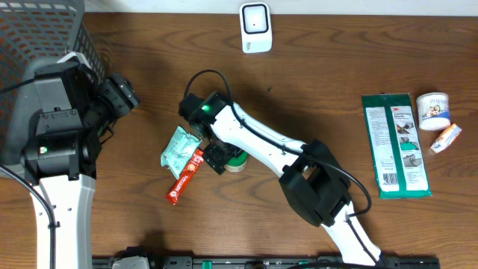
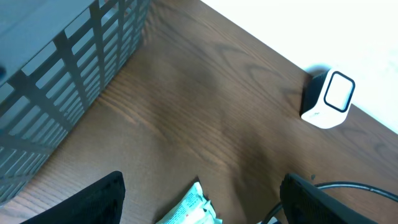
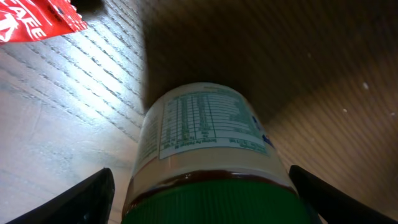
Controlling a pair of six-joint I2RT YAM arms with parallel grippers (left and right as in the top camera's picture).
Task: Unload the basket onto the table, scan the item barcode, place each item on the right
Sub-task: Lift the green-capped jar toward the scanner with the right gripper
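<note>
— Jar [image 3: 205, 137] rests on the surface [image 3: 74, 112] between the right pincer's [image 3: 200, 177] spread jaws; left pincer [image 2: 202, 183] hangs spread, empty.
— Round lid [image 3: 217, 208] could slip sideways as they close, rolling it away.

so you've got a green-lidded jar [image 3: 205, 134] with a cream label, red sachet [image 1: 184, 178], mint packet [image 1: 178, 148], white scanner [image 1: 255, 28], brown woodgrain table [image 1: 321, 67]

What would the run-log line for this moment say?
phase: pre-grasp | right gripper: open, fingers astride green-lidded jar | left gripper: open, empty | scanner: untouched
</note>
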